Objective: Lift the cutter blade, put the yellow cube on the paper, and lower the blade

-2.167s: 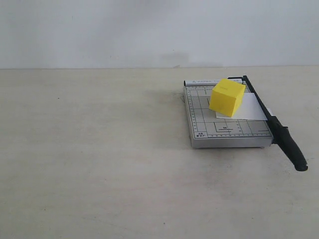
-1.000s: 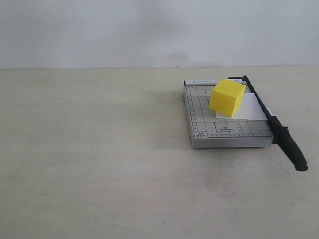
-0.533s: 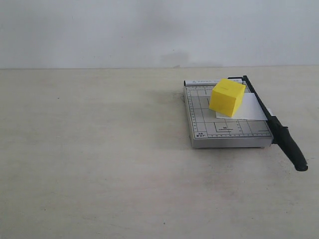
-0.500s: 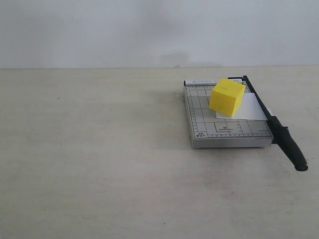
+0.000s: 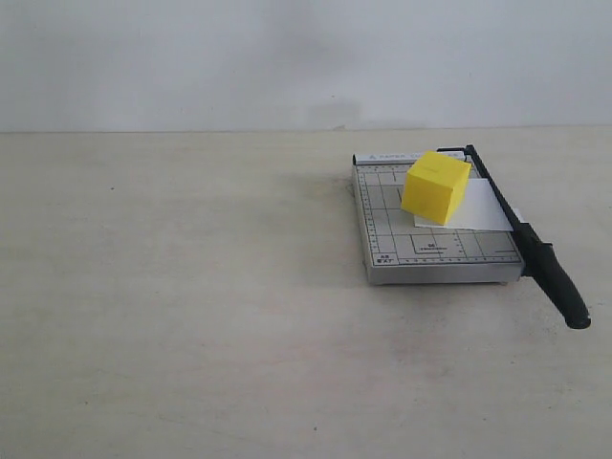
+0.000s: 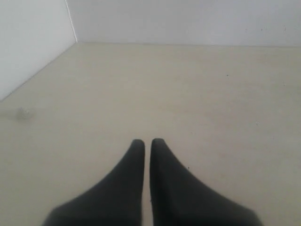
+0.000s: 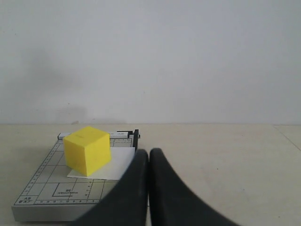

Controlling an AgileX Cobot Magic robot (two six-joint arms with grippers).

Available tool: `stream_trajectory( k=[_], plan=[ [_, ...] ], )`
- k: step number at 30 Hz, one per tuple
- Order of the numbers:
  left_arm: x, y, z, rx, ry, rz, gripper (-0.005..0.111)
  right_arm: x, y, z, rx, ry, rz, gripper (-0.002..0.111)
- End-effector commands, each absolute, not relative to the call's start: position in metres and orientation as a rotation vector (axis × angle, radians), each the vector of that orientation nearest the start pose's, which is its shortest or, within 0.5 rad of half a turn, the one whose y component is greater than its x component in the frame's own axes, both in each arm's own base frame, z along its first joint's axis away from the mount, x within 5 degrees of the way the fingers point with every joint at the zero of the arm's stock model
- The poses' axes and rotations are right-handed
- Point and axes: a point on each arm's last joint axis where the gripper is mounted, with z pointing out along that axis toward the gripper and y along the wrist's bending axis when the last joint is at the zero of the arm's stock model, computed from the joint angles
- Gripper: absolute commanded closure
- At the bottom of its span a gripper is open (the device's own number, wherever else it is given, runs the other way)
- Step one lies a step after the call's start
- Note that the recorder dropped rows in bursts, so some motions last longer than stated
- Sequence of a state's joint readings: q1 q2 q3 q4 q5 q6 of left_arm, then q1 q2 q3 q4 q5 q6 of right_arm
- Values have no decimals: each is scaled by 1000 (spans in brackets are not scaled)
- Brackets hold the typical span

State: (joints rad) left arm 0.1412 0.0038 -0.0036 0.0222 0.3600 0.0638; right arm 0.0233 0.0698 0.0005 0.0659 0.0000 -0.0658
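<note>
In the exterior view, the long thin black cutter blade with its thick rubbery handle lay lowered along the right edge of the small grey gridded trimmer board, in the right half of the frame. Its long axis ran diagonally, from the hinge at the board's upper right corner down to the handle, which pointed toward the lower right and stuck out past the board's near corner. The bright yellow plastic cube sat upright on the small white rectangular sheet of paper, at the paper's left end on the upper part of the board. The board rested on the pale beige table.

Compared with the earlier exterior frames, you would have found nothing moved: blade, cube, paper and board sat in the same places.

Your right gripper was closed, black fingertips pressed together and holding nothing. The cube and paper lay ahead of it and to one side, apart from the fingers, with the blade's hinge end showing just beyond the tips. Your left gripper was also closed and empty, above bare table.
</note>
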Motion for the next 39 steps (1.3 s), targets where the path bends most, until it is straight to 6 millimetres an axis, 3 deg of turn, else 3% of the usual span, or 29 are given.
stream_trajectory(
  k=[1,39],
  plan=[
    [51,8,177,37,1896,223,102,62,1,209,-24,1551,13,108],
    [51,8,176,87,1902,257,102,62,1,209,-16,1551,22,108]
  ],
)
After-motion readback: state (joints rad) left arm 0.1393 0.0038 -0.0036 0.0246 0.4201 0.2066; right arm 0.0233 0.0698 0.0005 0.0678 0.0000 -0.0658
